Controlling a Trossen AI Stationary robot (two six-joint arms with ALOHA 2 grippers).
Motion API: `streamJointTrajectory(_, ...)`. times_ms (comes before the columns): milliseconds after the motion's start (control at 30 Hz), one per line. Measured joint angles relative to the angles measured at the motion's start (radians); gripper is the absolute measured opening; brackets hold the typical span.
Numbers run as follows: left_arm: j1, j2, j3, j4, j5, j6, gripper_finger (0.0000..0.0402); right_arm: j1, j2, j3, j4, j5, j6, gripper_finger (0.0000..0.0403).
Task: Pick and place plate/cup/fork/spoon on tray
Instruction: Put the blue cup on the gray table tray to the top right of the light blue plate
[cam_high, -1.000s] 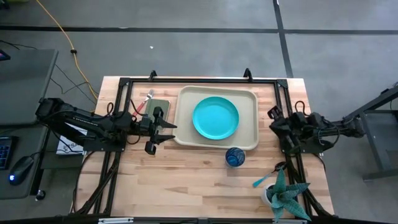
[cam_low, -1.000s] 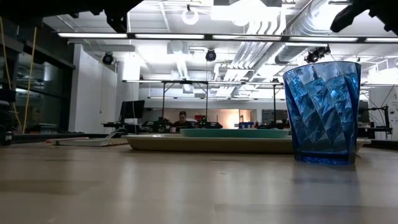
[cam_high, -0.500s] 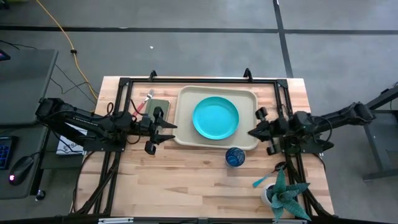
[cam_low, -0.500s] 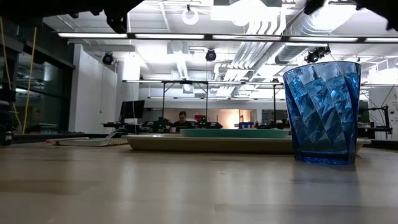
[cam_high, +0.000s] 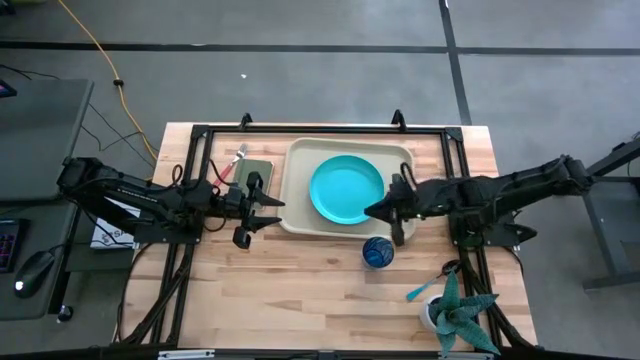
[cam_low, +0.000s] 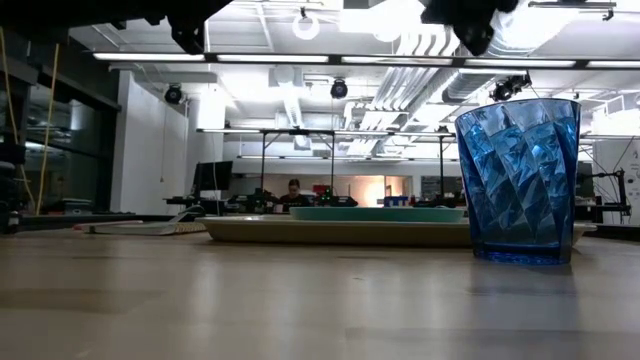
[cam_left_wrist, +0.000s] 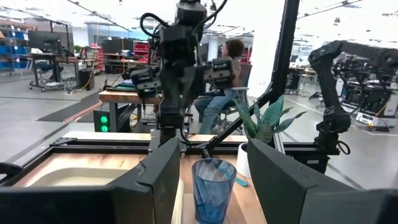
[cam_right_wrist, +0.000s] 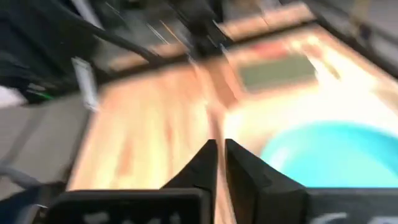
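— Blue plastic, ribbed and see-through: is the cup (cam_high: 378, 252) taken to be the piece in hand?

— So it is judged. It stands upright on the table (cam_high: 300, 300), just outside the tray (cam_high: 298, 160) at its near rim. The plate (cam_high: 346, 190) already lies in the tray. The right gripper (cam_high: 383, 212) is held over the tray's right part, beside the plate and near the cup.

— And the fingers?

— In the right wrist view they are drawn almost together, with nothing between them. They would have to be spread wider than the cup before anything is lowered.

— How is it best gripped?

— From above, centred, with the wall caught low enough that the cup is not tipped. It should then be lifted clear of the rim and set down on bare tray beside the plate.

— The other arm?

— The left gripper (cam_high: 262, 218) waits left of the tray, fingers partly open and empty.
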Motion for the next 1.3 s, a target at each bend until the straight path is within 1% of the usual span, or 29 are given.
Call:
streamJointTrajectory(100, 0.000, 0.000, 0.000, -0.001, 0.000, 0.000, 0.0168, 0.010, 0.073, 0.091, -0.235, 0.059, 0.112, 0.0071)
streamJointTrajectory(200, 0.000, 0.000, 0.000, -0.003, 0.000, 0.000, 0.0168, 0.019, 0.142, 0.159, -0.413, 0.067, 0.218, 0.0116)
streamJointTrajectory(300, 0.000, 0.000, 0.000, -0.004, 0.000, 0.000, 0.0168, 0.027, 0.205, 0.195, -0.520, 0.015, 0.302, 0.0155)
streamJointTrajectory(367, 0.000, 0.000, 0.000, -0.004, 0.000, 0.000, 0.0168, 0.032, 0.240, 0.203, -0.547, -0.033, 0.336, 0.0175)
streamJointTrajectory(467, 0.000, 0.000, 0.000, -0.004, 0.000, 0.000, 0.0168, 0.042, 0.289, 0.203, -0.572, -0.087, 0.358, 0.0194)
streamJointTrajectory(567, 0.000, 0.000, 0.000, -0.004, 0.000, 0.000, 0.0168, 0.049, 0.333, 0.203, -0.579, -0.116, 0.356, 0.0199)
streamJointTrajectory(667, 0.000, 0.000, 0.000, -0.004, 0.000, 0.000, 0.0168, 0.051, 0.369, 0.203, -0.580, -0.119, 0.341, 0.0200)
streamJointTrajectory(867, 0.000, 0.000, 0.000, -0.004, 0.000, 0.001, 0.0168, 0.051, 0.406, 0.203, -0.624, -0.133, 0.332, 0.0200)
streamJointTrajectory(1067, 0.000, 0.000, 0.000, -0.004, 0.000, 0.001, 0.0168, 0.053, 0.442, 0.203, -0.631, -0.187, 0.330, 0.0200)
streamJointTrajectory(1300, 0.000, 0.000, 0.000, -0.004, 0.000, 0.001, 0.0168, 0.053, 0.488, 0.203, -0.635, -0.202, 0.312, 0.0199)
